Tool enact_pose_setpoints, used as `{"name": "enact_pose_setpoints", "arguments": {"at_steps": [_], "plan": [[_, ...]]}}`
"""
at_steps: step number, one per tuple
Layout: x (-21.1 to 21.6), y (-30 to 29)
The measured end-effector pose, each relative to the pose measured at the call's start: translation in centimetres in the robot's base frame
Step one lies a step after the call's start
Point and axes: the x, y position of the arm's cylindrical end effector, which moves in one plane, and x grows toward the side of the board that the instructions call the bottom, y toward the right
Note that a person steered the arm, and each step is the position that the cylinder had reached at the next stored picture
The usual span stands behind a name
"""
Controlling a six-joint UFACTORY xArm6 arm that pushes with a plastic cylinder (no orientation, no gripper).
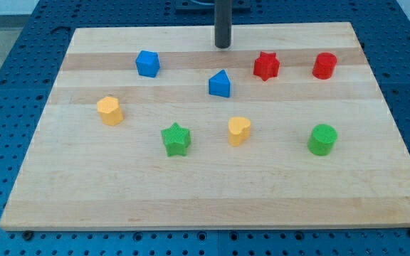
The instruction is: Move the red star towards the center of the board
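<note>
The red star point(266, 65) lies on the wooden board point(212, 192) at the view's upper right of centre. My tip point(223, 46) stands near the board's top edge, up and to the left of the red star, apart from it. A blue house-shaped block point(220, 84) lies just below my tip, left of the star. A red cylinder point(324, 65) lies right of the star.
A blue cube point(147, 63) lies at the upper left. A yellow block point(109, 111) lies at the left. A green star point(176, 139), a yellow heart point(238, 131) and a green cylinder point(322, 139) lie in a row across the lower middle.
</note>
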Motion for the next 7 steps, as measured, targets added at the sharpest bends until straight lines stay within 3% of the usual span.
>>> {"name": "enact_pose_setpoints", "arguments": {"at_steps": [3,5,6,7], "plan": [[0.3,8.4],[0.3,8.8],[4.7,8.8],[5.6,8.8]]}}
